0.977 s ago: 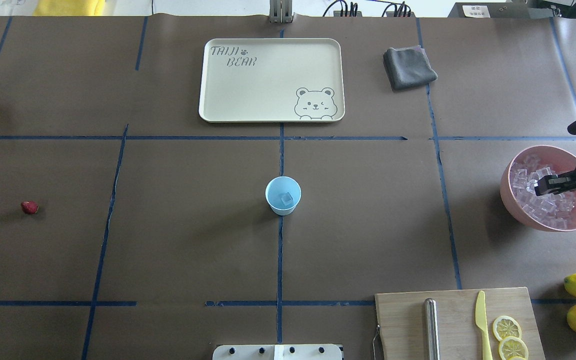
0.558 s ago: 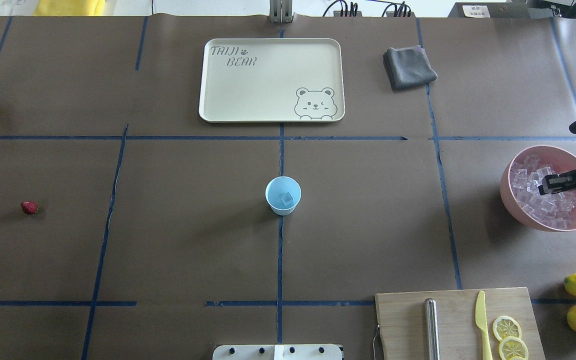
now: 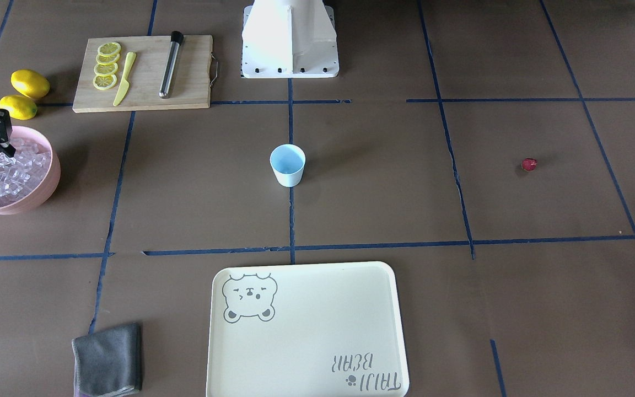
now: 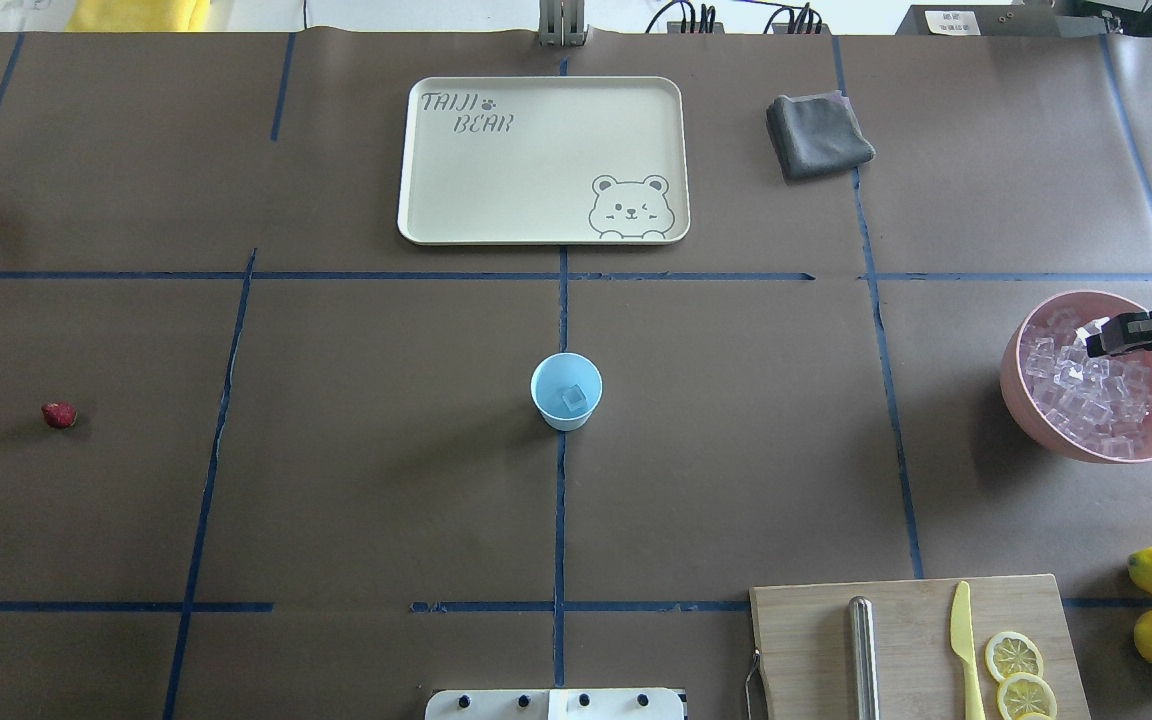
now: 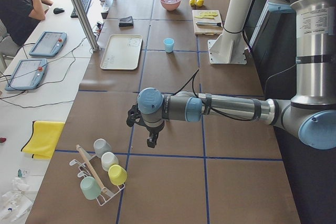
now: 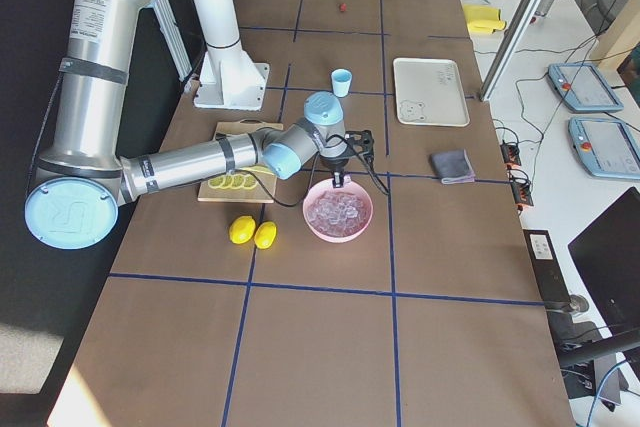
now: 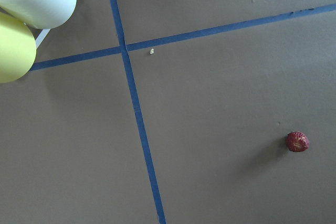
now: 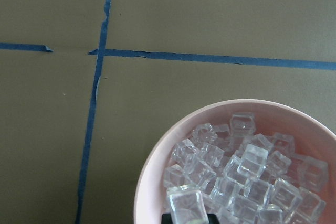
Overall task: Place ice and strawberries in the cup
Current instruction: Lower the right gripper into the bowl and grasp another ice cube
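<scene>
The right claw [image 4: 1096, 342] is clamped on one ice cube [image 8: 185, 202] above the pink bowl [image 4: 1016, 400], ready for carrying to the cup [image 4: 566, 391] at mid-table. The strawberry [image 4: 59, 414] lies on the table far left. Whether the left claw [image 5: 151, 141] is apart or together cannot be told.

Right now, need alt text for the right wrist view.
The right gripper pinches one ice cube at the bottom edge, above a pink bowl heaped with more ice. Brown table crossed by blue tape lines fills the rest.
</scene>
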### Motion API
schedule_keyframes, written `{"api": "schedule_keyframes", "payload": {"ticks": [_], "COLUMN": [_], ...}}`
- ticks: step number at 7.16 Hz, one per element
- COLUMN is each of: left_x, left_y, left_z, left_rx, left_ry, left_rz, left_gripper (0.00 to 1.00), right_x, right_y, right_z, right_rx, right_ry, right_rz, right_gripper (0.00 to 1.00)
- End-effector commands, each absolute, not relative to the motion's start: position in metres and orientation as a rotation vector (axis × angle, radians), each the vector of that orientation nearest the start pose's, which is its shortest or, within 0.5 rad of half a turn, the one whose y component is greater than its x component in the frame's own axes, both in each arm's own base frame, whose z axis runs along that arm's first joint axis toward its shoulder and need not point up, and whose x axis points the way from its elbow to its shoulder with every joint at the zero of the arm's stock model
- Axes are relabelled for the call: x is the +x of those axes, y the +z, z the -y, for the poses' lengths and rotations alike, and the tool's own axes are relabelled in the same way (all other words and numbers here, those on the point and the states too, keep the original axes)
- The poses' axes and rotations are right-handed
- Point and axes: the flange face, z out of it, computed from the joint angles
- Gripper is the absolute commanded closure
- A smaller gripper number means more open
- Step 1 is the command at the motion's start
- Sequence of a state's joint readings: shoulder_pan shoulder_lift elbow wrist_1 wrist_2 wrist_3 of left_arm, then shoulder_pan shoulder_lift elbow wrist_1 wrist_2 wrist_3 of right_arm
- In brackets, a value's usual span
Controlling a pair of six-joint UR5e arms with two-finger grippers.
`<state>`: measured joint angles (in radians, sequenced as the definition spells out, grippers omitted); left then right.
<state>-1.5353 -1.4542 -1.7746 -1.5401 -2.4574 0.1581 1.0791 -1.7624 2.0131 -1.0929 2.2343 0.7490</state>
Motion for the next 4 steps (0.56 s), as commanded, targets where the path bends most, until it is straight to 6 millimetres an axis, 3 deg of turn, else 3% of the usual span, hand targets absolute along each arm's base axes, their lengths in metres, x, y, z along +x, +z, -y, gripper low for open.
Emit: {"api": "schedule_keyframes", "payload": {"ticks": [1,2,4], "left_x": [-0.04,-0.04,-0.041], "left_y": [0.608,0.608,0.612], "left_z": [0.445,0.445,0.441], "left_rx": [0.106,0.106,0.098], "left_ry": [0.205,0.205,0.202], "left_rz": [-0.883,-0.883,-0.884], "left_gripper": [0.0,0.0,0.0], "right_x": [-0.143,-0.175,-0.259], "right_y": [0.412,0.373,0.284], "right_z": [0.428,0.433,0.434], "right_rx": [0.178,0.125,-0.011], "right_ry": [0.114,0.177,0.262], "right_rz": [1.048,1.114,1.241], "right_gripper": [1.0,1.0,1.0]}}
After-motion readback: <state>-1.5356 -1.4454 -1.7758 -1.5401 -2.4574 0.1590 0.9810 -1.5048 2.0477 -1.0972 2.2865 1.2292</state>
